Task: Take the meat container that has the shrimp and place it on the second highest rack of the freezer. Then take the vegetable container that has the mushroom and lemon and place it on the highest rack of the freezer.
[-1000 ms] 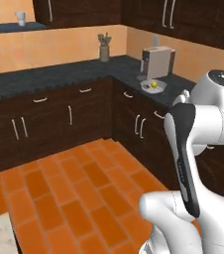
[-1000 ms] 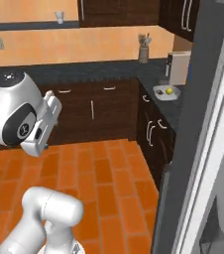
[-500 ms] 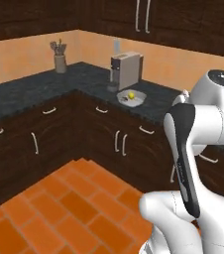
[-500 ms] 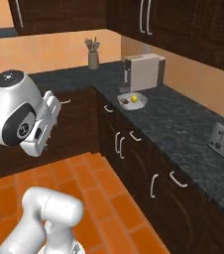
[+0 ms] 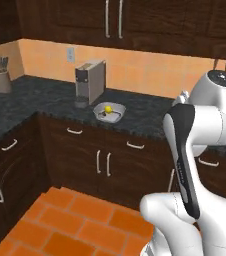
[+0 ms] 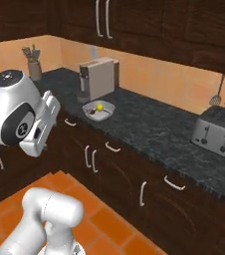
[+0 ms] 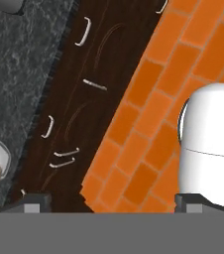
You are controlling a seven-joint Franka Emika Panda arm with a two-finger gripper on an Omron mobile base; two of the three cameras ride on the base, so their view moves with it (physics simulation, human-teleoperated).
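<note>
White arm folded high, claw (image 7: 112,202) spread wide over the brick floor (image 7: 148,114) (holding nothing), lemon (image 5: 108,108) and mushroom (image 5: 101,115) in a tray (image 5: 109,112) near the bench's (image 5: 145,112) front edge, coffee machine (image 5: 89,83) just behind, toaster (image 6: 220,132) well apart.

Glossy white arm (image 5: 205,125) with rounded dark-grey joint panels.

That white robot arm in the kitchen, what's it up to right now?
Nothing is being handled at this moment. The white robot arm stands folded on the orange tile floor, facing a dark stone counter. Its pincer is open and empty. On the counter, beside a grey coffee machine, sits a shallow white container holding a yellow lemon and a small dark lump, untouched.
</note>
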